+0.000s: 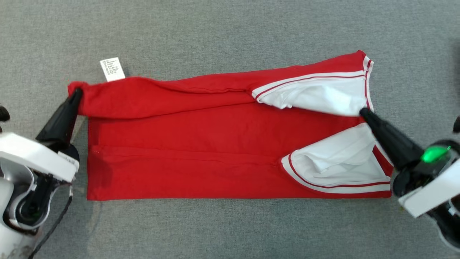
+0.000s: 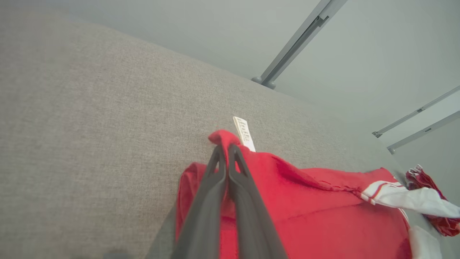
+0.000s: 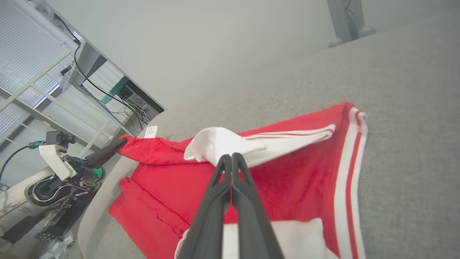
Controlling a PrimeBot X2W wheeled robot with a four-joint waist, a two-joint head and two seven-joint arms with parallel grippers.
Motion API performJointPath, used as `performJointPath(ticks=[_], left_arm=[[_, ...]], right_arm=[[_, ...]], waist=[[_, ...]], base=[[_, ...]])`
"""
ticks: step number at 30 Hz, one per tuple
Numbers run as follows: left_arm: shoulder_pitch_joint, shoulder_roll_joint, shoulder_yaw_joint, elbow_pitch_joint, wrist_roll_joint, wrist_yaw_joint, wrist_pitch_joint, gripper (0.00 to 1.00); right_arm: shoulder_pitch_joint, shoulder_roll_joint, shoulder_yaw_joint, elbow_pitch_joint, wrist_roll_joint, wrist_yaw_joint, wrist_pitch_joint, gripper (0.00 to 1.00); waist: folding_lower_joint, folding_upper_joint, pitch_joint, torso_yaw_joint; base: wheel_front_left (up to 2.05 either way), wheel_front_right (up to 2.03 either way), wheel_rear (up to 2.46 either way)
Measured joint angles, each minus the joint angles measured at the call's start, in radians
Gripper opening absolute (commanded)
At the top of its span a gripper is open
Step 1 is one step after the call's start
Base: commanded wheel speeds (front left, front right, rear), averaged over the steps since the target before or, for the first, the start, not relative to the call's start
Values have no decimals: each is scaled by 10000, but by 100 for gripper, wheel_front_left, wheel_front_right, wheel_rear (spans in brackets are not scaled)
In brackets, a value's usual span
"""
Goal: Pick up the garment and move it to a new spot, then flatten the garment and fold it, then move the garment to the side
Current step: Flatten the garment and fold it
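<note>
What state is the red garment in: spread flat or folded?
Partly folded: the garment has its far edge doubled over, ends pinched by left gripper and right gripper.

Item: red cloth garment [image 1: 215, 151] with two short white sleeves [image 1: 323, 95] edged in red-and-white stripes. Lies lengthwise on a grey woven surface [image 1: 230, 32], folded into a long rectangle, hem end at left, sleeves at right. Near long edge flat and straight. Far long edge doubled over toward the middle, wrinkled, raised at both ends. White care label [image 1: 112, 69] projects at the far left corner.
</note>
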Motion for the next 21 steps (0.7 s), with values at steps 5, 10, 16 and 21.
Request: performJointPath(ticks=[5,10,16,21], left_arm=[[644,33,-8,-56,125,-111,-491,0],[930,117,-35,157,596,-79,-1001,0],[1147,-15,-167,573,704,-35,-1191,0],[1168,-136,-326,1110,903,242,-1258,100]], right_arm=[[1406,554,-662,-418,-155,0,-414,0],[2575,920,-1438,-667,-230,2,-541,0],[3338,1490,-1670,-575,-355,0,-35,0],[3404,2153,-1638,61,-1041,0,439,0]], waist=[[0,0,-76,-163],[0,0,-144,-235],[0,0,-222,-345],[0,0,-301,-447]], base=[[0,0,0],[0,0,0],[0,0,0],[0,0,0]])
